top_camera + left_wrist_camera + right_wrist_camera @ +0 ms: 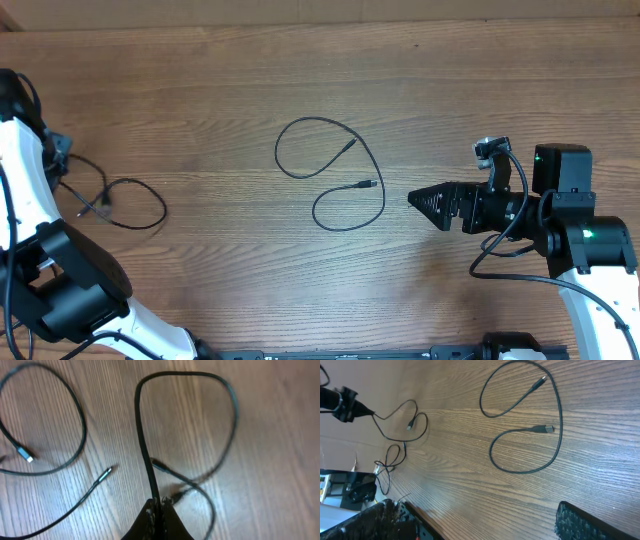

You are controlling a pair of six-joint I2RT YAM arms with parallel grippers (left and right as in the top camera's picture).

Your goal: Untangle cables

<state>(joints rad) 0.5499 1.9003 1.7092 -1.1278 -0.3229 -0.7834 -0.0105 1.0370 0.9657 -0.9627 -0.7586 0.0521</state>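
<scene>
The left gripper (158, 516) has its fingers pressed together on the held cable (142, 435), pinching one strand at the very tips. From the pinch the cord rises away in the left wrist view, bends into a wide loop and comes back toward the fingers. The loop hangs from the gripper, near the table's left side.

The right gripper (425, 203) hangs with its fingers spread wide and nothing between them. It sits just to the right of the free cable (561, 415), apart from it and pointing toward it.

The free cable lies alone near the middle of the table in an open S-shaped curl. Both of its plugs (547, 428) are turned inward and touch nothing. Bare wood surrounds it on every side. A broad strip of bare wood also separates it from the held cable, so the two cords are well apart.

In the left wrist view, short ends of the held cable lie close to the fingertips, but they are blurred and their plugs are hard to make out. In the overhead view, dark strands cross where that cable nears the left arm and cannot be told apart. The bottom of the right wrist view cuts off both spread fingers.
</scene>
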